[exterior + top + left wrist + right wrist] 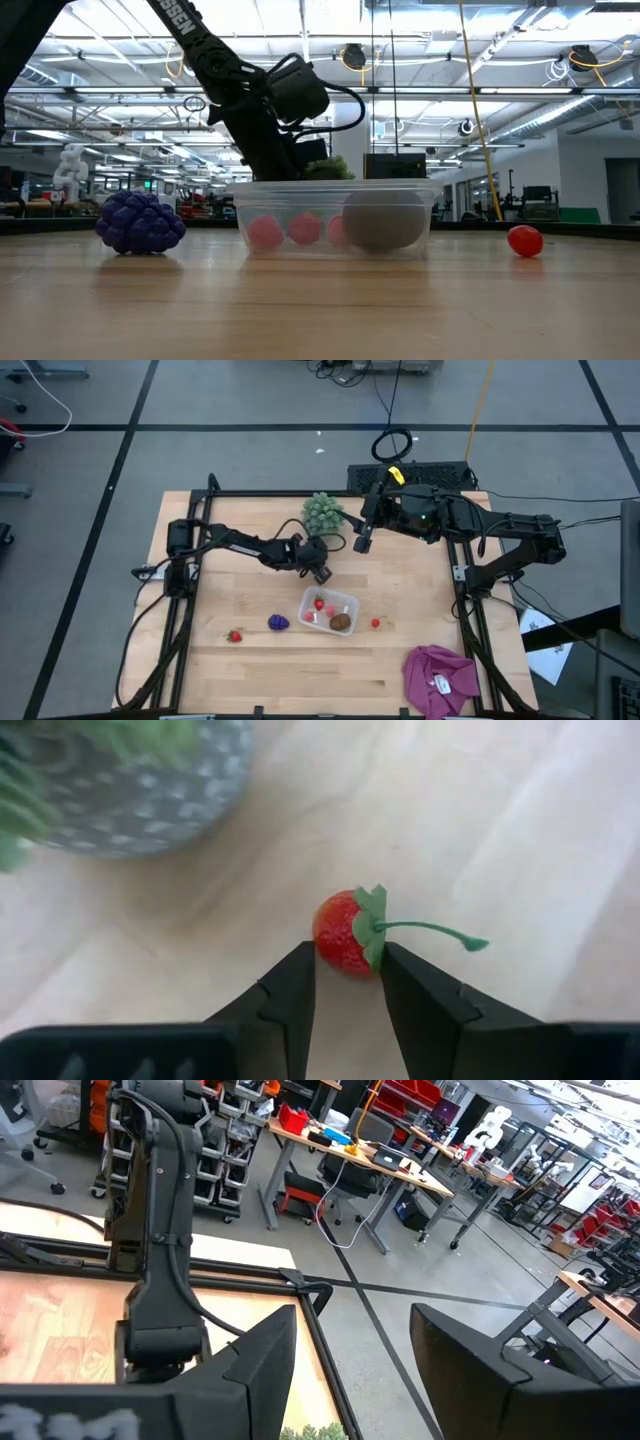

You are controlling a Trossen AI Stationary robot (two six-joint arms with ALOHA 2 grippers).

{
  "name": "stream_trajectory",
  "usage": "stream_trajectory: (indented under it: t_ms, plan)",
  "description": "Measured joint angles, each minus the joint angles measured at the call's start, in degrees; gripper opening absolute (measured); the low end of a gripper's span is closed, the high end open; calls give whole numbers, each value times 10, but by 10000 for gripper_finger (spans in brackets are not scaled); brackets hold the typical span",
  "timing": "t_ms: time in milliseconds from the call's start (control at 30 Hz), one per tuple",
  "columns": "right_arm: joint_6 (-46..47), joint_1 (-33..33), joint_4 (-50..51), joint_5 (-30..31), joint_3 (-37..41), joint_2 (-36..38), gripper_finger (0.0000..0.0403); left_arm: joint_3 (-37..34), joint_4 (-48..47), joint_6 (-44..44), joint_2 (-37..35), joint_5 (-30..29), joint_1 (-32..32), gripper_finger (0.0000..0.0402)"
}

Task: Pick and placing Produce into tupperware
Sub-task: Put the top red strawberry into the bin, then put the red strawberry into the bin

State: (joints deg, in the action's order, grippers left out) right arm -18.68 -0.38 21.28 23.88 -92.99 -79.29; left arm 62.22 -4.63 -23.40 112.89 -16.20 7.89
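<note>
My left gripper (345,982) pinches 1 strawberry (343,933) by its end, near the green spiky ball (323,512), so I should lift slowly, level, toward the container (329,611) just beyond.

Both arms are showing matte black, boxy links with black cables trailing alongside. Left hand (345,1005): flat wedge fingers. Right hand (352,1370): same. White lettering is showing on the left arm.
</note>
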Motion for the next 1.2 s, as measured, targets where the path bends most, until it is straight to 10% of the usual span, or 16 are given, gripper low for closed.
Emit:
stream_trajectory:
  t_ms: [1200]
  plan:
    - [0,0,4,-1,0,0,189,0,-69,54,-65,7,-47,120]
